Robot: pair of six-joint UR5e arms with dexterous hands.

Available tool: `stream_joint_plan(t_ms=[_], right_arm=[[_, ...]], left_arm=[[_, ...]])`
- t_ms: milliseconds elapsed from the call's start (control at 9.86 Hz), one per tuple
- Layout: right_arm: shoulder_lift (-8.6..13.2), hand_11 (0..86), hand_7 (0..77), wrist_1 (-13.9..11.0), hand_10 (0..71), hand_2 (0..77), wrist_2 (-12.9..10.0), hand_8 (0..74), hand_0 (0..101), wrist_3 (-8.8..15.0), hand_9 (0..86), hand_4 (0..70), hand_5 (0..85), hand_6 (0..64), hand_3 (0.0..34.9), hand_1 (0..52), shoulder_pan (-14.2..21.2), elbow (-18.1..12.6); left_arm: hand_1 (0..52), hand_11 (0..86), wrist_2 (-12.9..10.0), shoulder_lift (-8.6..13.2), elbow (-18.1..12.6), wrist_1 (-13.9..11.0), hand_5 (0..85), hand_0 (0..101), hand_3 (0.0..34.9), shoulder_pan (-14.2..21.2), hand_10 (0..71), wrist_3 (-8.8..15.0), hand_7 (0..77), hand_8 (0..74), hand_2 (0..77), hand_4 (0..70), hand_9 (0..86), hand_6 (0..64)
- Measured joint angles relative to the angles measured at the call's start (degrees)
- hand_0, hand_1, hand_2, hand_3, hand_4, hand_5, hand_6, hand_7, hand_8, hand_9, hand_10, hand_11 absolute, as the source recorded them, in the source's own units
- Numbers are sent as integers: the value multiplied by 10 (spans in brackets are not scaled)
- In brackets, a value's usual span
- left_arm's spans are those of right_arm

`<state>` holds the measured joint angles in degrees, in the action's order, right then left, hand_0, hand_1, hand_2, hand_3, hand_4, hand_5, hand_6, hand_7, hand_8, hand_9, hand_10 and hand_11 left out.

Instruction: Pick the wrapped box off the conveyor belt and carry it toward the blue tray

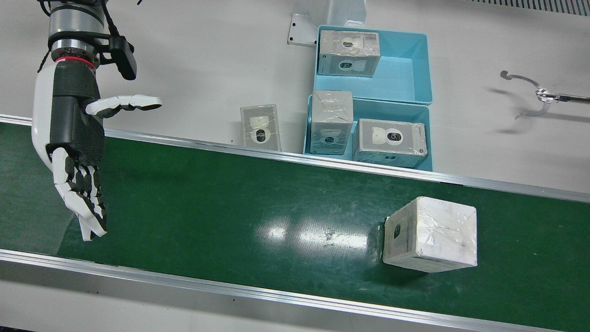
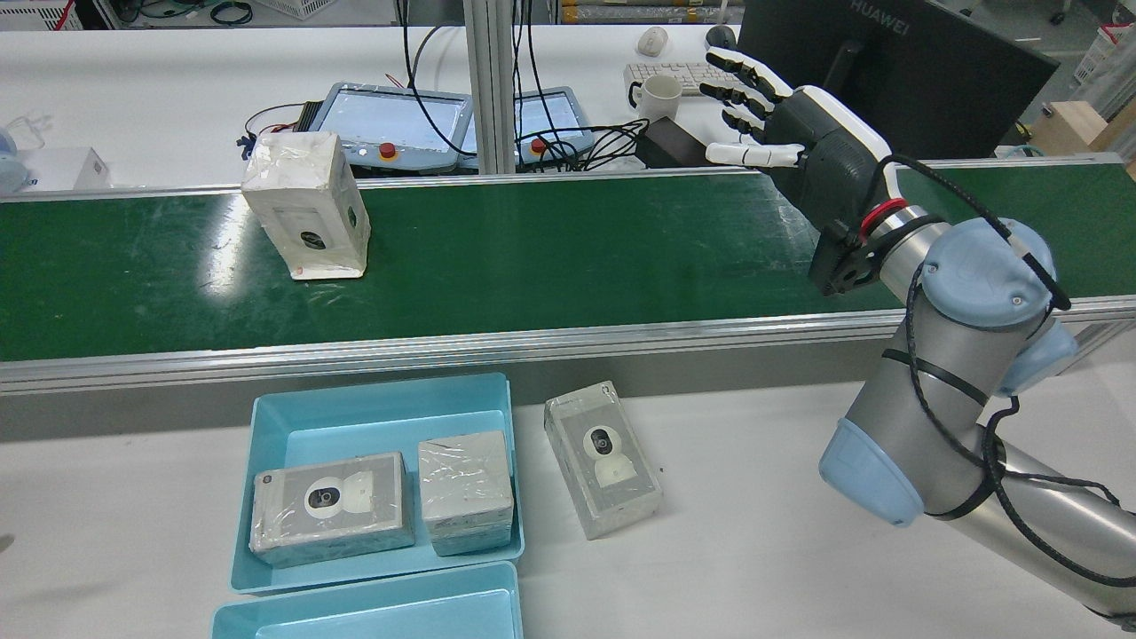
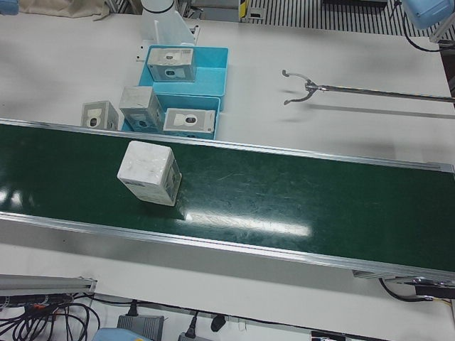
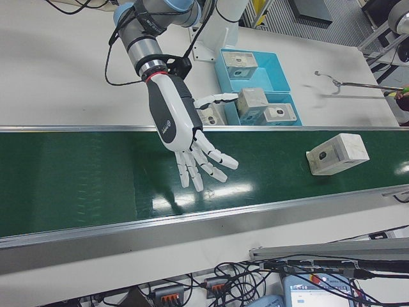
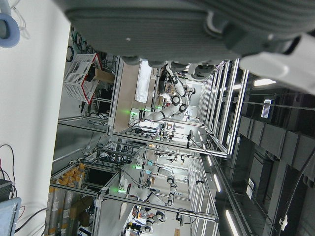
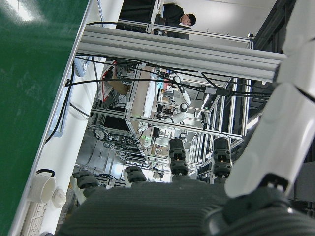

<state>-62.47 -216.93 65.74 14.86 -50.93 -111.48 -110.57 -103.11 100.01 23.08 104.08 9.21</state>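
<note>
Wide green conveyor belt (image 1: pixel 230 203) between two aluminium rails; long bare stretch of belt between right hand (image 1: pixel 76 138) and wrapped box (image 1: pixel 431 240), nothing in the way. Box well apart from hand, far down the belt toward the robot's left, standing about midway between the rails, clear belt on all sides of it. Blue tray (image 1: pixel 417 133) off the belt on the white table, robot side of the near rail, between hand and box along the belt; holds two wrapped boxes, free room only at its corners. Second blue tray (image 1: pixel 415 69) butted against it, further from the belt, one box inside, rest of floor bare. Loose wrapped box (image 1: pixel 261 127) on table just beside first tray, on the hand's side. Hooked metal rod (image 1: pixel 539 94) held above table well past trays.

Right arm reaching out over belt, forearm angled down, palm turned sideways, hovering above belt surface, not touching it.

Right hand spread wide, fingers (image 4: pixel 214 157) fanned and straight, thumb (image 1: pixel 124 103) stuck out toward the trays; nothing held, nothing touched.

Left hand: only underside visible in own camera, far from belt; opening not readable.
</note>
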Motion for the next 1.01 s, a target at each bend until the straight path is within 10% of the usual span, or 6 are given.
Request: stream_joint_plan(t_ms=[1014], right_arm=[[-1, 44, 158, 14, 22, 125, 1, 5, 392, -3, 60, 27, 180, 0, 301, 82, 1, 24]], left_arm=[[0, 0, 0, 0, 0, 0, 5, 0, 0, 0, 5, 0, 5, 5, 11, 0, 0, 0]])
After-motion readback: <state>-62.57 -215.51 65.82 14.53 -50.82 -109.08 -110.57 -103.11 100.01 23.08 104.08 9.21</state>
